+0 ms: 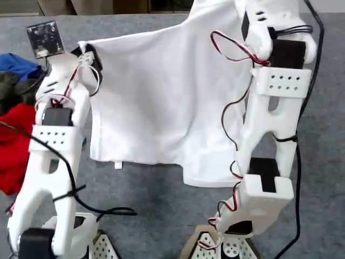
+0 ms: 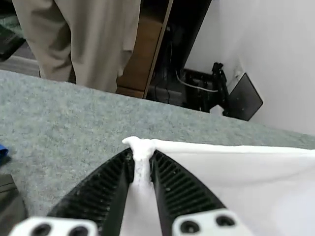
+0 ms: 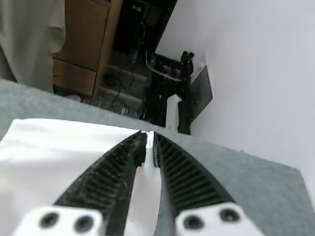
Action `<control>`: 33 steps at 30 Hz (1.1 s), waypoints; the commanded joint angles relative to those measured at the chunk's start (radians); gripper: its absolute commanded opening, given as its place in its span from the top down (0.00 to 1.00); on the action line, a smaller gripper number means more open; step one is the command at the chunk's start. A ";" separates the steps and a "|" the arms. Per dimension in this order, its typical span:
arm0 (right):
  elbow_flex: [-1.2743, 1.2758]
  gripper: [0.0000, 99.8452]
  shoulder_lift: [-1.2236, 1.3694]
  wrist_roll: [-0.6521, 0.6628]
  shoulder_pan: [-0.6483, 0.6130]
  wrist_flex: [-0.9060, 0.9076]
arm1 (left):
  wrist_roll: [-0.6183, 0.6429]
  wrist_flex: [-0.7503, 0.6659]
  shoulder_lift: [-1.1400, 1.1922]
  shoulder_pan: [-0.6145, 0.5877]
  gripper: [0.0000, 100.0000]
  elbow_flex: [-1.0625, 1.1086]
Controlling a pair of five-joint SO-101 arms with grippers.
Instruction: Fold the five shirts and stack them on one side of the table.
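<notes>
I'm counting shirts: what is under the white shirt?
Grey table shows around the white shirt; anything beneath the cloth is covered. The left pincer and right pincer clamp its corners.

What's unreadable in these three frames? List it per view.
- High view: the shirt pile is cut off by the picture's edge and partly behind the left arm; count unclear.
- High view: a corner of the white shirt lies behind the right arm.
- Wrist views: the left gripper and right gripper cover the pinched cloth; grip depth unknown.
</notes>
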 commanded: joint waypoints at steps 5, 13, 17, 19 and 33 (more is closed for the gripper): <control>-0.012 1.00 -0.008 0.118 -0.007 0.316 | -0.006 0.043 0.016 -0.114 0.98 -0.083; -0.012 1.00 -0.008 0.144 -0.010 0.529 | -0.061 0.327 0.012 -0.143 0.98 -0.130; -0.008 1.00 -0.030 0.144 -0.007 0.577 | -0.167 0.463 0.010 -0.075 0.98 -0.130; -0.008 1.00 -0.064 0.144 -0.007 0.601 | -0.239 0.548 0.010 -0.035 0.98 -0.132; -0.097 1.00 -0.389 0.078 -0.007 0.600 | -0.345 0.601 0.008 -0.040 0.98 -0.341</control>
